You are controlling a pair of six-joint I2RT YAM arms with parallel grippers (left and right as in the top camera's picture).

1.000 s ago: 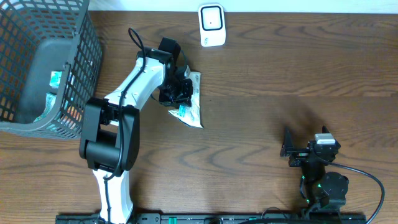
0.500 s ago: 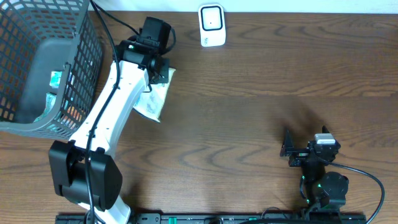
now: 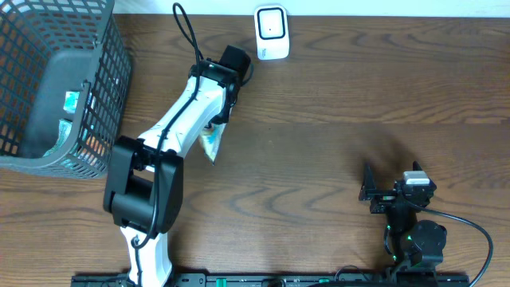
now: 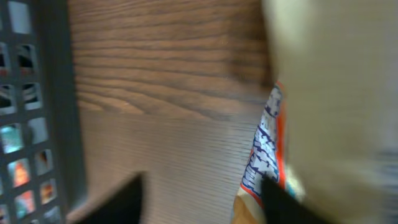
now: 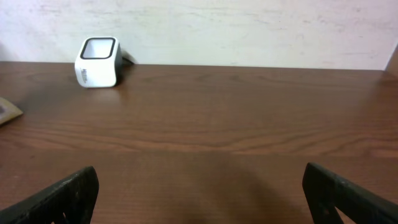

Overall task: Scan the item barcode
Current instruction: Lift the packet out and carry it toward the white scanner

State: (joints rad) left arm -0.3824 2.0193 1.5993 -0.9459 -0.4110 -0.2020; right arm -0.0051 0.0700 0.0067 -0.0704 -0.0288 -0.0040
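The item, a pale snack packet [image 3: 211, 145] with blue and white print and an orange edge, shows only partly from under my left arm. In the blurred left wrist view the packet [image 4: 266, 146] rests against my right finger [image 4: 283, 202]. My left gripper [image 3: 219, 119] [image 4: 199, 193] is open, with bare wood between its jaws. The white barcode scanner [image 3: 271, 32] [image 5: 97, 61] stands at the table's back edge, a little right of the left wrist. My right gripper [image 3: 370, 191] [image 5: 202, 199] sits open and empty at the front right.
A grey wire basket [image 3: 56, 80] [image 4: 53, 106] with several more packets inside fills the back left corner, close to the left arm. A pale wall runs behind the table's far edge [image 5: 249, 65].
The left arm has swung left toward the basket and back right toward the scanner. The packet, spread out below the gripper before, now shows only as a small strip beneath the arm. The right arm is still.
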